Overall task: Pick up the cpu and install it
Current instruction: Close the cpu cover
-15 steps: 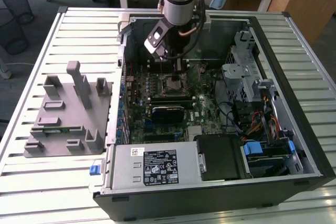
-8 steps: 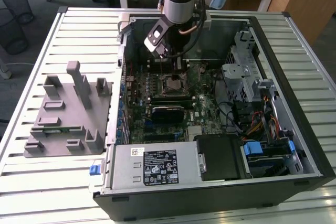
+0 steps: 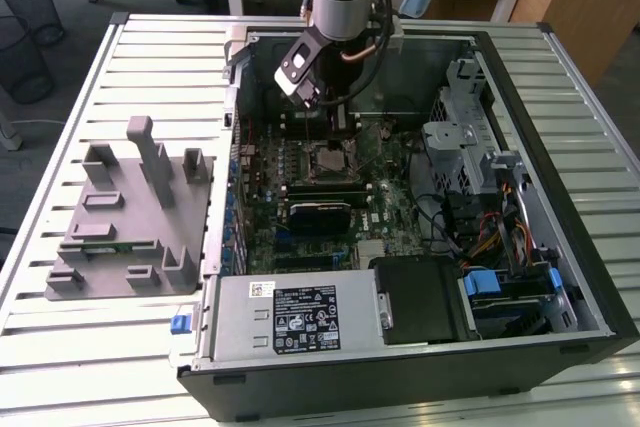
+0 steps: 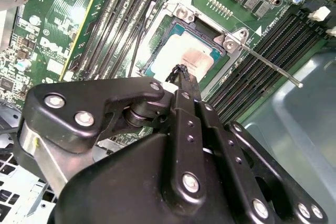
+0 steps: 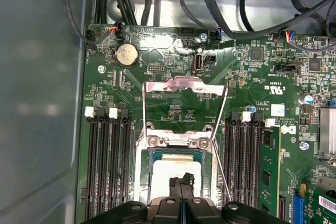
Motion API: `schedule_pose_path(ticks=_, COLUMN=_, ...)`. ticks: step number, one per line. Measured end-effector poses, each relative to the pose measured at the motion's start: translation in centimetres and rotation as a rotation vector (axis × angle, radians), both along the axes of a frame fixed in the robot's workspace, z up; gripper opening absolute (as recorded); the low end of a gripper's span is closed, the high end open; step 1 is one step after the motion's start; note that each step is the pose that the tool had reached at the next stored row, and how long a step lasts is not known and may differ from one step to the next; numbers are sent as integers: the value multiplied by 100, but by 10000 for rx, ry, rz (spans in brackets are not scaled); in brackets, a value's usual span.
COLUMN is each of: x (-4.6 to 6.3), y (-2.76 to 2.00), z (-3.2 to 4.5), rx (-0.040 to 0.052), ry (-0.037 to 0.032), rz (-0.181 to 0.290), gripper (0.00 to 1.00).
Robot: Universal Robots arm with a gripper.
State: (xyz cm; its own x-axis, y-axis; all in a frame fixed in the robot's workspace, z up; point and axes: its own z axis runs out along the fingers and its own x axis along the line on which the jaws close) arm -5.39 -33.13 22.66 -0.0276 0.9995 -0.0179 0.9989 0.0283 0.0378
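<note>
Above the socket (image 3: 328, 176) of the open computer case (image 3: 400, 372), the exterior view places my gripper (image 3: 343, 129) pointing down at the board. The grey fixture (image 3: 130, 217) lies well apart from the socket, outside the case toward the exterior view's left.

Second wrist view: the cpu (image 4: 185, 56) lies flat inside the socket, silvery top up, its edges square with the socket frame. My fingertips (image 4: 181, 74) are directly over the middle of its top face. Whether they touch it or hang just clear cannot be confirmed. The lever (image 4: 273, 67) stands free beside the socket, unlatched.

First wrist view: the hinged plate (image 5: 184, 85) stands open, tilted away from the socket, leaving the cpu uncovered. My jaws are clenched: the two fingers press together with no visible gap and nothing gripped between them.

Key relation: the cpu is straight below my jaws, on the approach line, not off to either side. It is square, so it has no long axis. Its sides run parallel to the memory slots (image 5: 107, 166) flanking the socket.

Judgement: the cpu appears seated; plate and lever are not yet closed.
</note>
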Motion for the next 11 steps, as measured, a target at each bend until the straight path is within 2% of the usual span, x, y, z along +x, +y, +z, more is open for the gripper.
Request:
schedule_pose_path(ticks=6, x=0, y=0, z=55, rx=0, ry=2, rz=1, gripper=11)
schedule_pose_path(ticks=11, x=0, y=0, z=148, rx=0, ry=38, rz=1, gripper=11)
